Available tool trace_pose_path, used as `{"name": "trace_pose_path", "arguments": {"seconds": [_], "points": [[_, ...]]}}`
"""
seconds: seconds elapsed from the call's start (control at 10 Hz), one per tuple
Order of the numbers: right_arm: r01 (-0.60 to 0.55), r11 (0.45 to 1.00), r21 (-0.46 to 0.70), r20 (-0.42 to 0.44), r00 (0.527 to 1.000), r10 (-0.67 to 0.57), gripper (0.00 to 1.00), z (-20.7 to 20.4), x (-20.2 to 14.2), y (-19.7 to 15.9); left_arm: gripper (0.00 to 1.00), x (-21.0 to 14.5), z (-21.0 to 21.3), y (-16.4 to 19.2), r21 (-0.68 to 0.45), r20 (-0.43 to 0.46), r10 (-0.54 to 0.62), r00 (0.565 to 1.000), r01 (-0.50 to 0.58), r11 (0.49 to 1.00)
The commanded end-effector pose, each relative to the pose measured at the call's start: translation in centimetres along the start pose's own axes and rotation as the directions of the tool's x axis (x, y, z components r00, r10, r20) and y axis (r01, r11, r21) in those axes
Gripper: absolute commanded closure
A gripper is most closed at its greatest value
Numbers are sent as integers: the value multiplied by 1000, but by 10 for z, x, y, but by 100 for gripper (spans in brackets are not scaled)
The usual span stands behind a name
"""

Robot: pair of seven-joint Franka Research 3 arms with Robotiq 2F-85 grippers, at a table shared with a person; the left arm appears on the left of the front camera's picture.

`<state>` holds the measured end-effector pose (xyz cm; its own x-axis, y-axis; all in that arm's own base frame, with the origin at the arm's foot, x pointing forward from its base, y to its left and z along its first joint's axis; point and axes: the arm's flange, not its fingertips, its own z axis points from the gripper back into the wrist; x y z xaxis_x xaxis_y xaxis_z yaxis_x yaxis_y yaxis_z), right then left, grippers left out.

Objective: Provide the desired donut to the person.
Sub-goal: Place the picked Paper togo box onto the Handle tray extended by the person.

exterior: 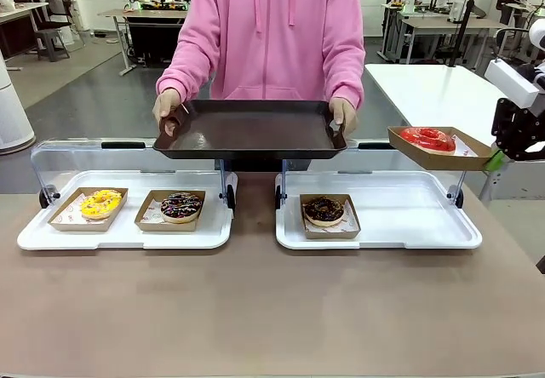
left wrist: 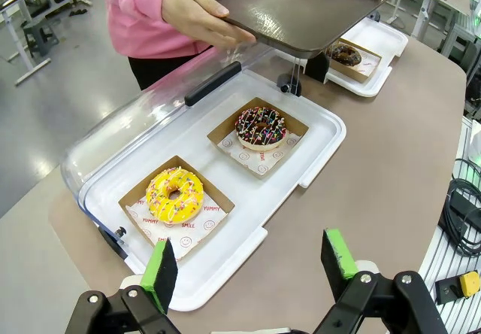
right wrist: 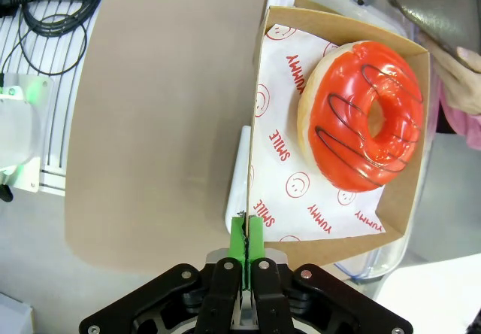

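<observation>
In the front view we see a standing person in a pink zip-up hoodie (exterior: 272,29) at the far side of a tan table (exterior: 255,318). The person holds a dark brown rectangular serving tray (exterior: 251,131) level, with one bare hand (exterior: 168,105) at each short end.

On the table sit two white plastic display trays with clear lids swung open. The left display tray (exterior: 123,237) carries a yellow-iced sprinkled donut (exterior: 100,203) and a chocolate donut with coloured sprinkles (exterior: 181,207), each in its own shallow carton. The right display tray (exterior: 409,225) carries one chocolate-iced donut (exterior: 324,210).

Above that tray's right end, the right gripper (exterior: 493,160) holds a brown cardboard box (exterior: 438,160) in the air. The red-glazed donut (exterior: 428,139) sits in it. The box is near the serving tray's right end but apart from it.

In the left wrist view, the left gripper (left wrist: 249,265) hangs over the near edge of the left display tray. Its green-padded fingers are spread wide with nothing between them. The yellow-iced sprinkled donut lies just beyond them. Farther off, the person's hand grips the serving tray.

In the right wrist view, the right gripper's fingers are pressed together, pinching the thin side wall of the brown cardboard box. The red-glazed donut, crossed by dark drizzle lines, rests on white paper (right wrist: 301,191) printed in red with "SMILE" and "YUMMY".
</observation>
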<state>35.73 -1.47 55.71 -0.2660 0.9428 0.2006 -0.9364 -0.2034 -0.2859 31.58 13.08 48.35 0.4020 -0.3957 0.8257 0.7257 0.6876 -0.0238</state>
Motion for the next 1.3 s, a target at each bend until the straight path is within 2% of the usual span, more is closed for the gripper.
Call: {"name": "trace_pose_path", "arguments": {"seconds": [0.0, 0.4, 0.5, 0.8, 1.0, 1.2], "points": [[-16, 1000, 10, -9, 1000, 16, 100, 0, -1, 3, 0, 1, 0, 1, -3, 17, 9, 1000, -9, 1000], [0, 1000, 0, 0, 1000, 0, 99, 0, 0, 0, 0, 1, 0, 1, -3, 17, 9, 1000, -9, 1000], [79, 996, 33, -17, 997, -78, 99, 10, 23, -12, 0, 1, 0, 1, -3, 17, 9, 1000, -9, 1000], [196, 980, 17, -141, 971, -192, 99, 34, 142, -84, 0, 1, 0, 1, -3, 17, 9, 1000, -9, 1000], [213, 977, 2, -172, 962, -210, 99, 15, 210, -128, 0, 1, 0, 1, -3, 17, 9, 1000, -9, 1000], [221, 973, -67, -204, 952, -230, 99, -24, 253, -163, 0, 1, 0, 1, -3, 17, 9, 1000, -9, 1000]]}}
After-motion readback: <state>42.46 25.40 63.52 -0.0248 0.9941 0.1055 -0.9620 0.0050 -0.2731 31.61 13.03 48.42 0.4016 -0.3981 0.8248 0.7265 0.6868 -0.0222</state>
